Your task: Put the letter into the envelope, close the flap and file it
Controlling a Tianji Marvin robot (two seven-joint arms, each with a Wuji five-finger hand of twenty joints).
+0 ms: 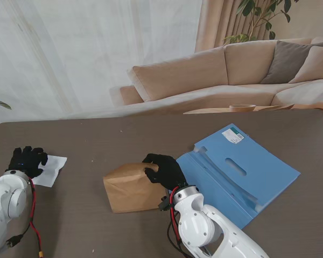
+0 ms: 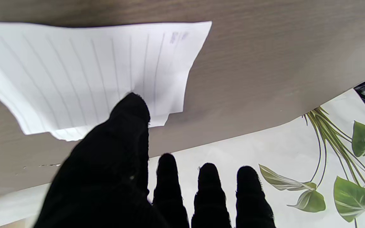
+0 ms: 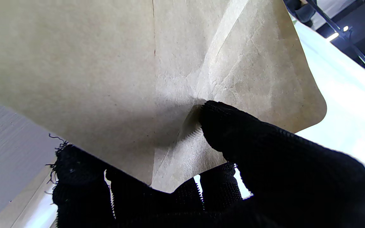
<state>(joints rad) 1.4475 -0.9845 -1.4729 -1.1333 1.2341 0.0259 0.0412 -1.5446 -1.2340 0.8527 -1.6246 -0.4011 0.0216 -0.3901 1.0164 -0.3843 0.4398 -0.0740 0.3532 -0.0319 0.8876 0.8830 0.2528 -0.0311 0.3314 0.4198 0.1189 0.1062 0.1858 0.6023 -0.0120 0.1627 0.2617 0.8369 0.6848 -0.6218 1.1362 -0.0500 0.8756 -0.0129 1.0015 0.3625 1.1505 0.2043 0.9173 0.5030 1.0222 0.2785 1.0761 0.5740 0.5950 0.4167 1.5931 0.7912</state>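
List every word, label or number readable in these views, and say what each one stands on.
No text can be read.
White sticker with a green patch on the open blue plastic file folder: sticker print too small.
White lined paper letter: faint grey marks near one corner, blurred.
Brown kraft paper envelope: no print visible.

Soft, even lamplight fills the stand view; shadows there are faint. The left wrist view is bright, with the letter (image 2: 84, 72) slightly blurred just past the left hand (image 2: 131, 177). Near the right hand (image 3: 233, 164), the envelope (image 3: 122, 72) is backlit and the background glares white.
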